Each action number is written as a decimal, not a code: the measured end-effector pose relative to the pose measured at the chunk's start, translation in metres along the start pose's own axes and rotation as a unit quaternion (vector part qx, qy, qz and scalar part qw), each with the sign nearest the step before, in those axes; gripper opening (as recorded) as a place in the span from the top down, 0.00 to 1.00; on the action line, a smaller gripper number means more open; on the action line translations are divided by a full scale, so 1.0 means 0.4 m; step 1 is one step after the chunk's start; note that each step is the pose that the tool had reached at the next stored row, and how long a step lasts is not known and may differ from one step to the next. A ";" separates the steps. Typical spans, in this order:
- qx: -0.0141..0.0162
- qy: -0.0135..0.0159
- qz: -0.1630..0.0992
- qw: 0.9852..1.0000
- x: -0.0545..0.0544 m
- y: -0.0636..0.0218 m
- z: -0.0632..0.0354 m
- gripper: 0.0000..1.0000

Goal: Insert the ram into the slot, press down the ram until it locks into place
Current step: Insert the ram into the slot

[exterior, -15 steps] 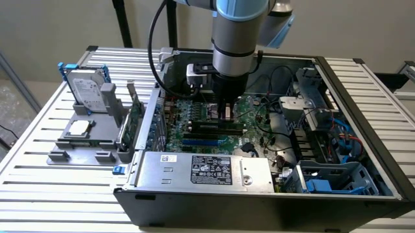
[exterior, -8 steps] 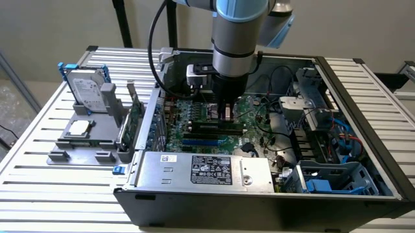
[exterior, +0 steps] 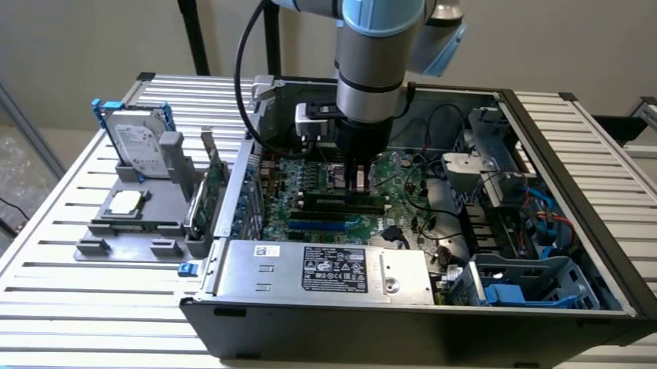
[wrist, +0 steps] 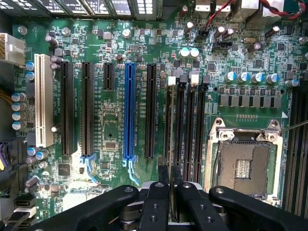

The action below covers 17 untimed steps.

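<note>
My gripper [exterior: 358, 183] reaches down into the open computer case over the motherboard [exterior: 308, 173]. In the wrist view its fingertips [wrist: 163, 175] stand close together around the ram [wrist: 169, 130], a thin stick seen edge-on. The ram lies along the slot [wrist: 172, 89], the black memory socket nearest the expansion sockets, with a white latch at its far end. Three alike black sockets [wrist: 190, 125] run parallel beside it, toward the silver processor socket [wrist: 245, 166]. How deep the ram sits in the slot I cannot tell.
A blue socket [wrist: 129, 115], black expansion sockets [wrist: 86, 106] and a white one [wrist: 43, 101] lie on the other side. The power supply [exterior: 328, 269], cables [exterior: 431, 223] and drive cage [exterior: 534, 280] crowd the case. Outside it, a grey fixture [exterior: 134, 223] holds a hard drive [exterior: 138, 146] and an expansion card [exterior: 214, 192].
</note>
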<state>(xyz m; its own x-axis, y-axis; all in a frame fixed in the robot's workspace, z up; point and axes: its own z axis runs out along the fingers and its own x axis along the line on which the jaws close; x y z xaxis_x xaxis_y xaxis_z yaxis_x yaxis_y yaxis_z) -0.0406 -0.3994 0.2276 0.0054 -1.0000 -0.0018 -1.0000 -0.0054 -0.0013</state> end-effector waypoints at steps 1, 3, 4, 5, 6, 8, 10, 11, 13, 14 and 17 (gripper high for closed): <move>0.000 0.000 0.000 1.000 0.000 0.000 0.001 0.87; 0.000 0.000 0.000 1.000 0.000 0.000 0.002 0.87; 0.000 0.000 0.000 1.000 0.000 0.000 0.003 0.87; 0.000 0.000 0.000 1.000 0.000 0.000 0.004 0.87; 0.000 0.000 0.000 1.000 0.000 0.000 0.004 0.87; 0.000 0.000 0.000 1.000 0.000 0.000 0.004 0.85; 0.000 0.000 0.000 1.000 0.000 0.000 0.003 0.79; 0.000 0.000 0.000 1.000 0.000 0.000 -0.003 0.79; -0.001 0.000 0.000 1.000 0.000 0.000 -0.021 0.79; -0.002 0.000 0.000 1.000 0.000 0.000 -0.030 0.79; -0.004 0.000 0.000 1.000 0.000 0.000 -0.053 0.79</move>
<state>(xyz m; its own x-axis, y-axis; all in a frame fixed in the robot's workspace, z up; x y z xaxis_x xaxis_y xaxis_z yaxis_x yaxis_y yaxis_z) -0.0406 -0.3994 0.2486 0.0055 -1.0000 -0.0020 -1.0000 -0.0055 0.0063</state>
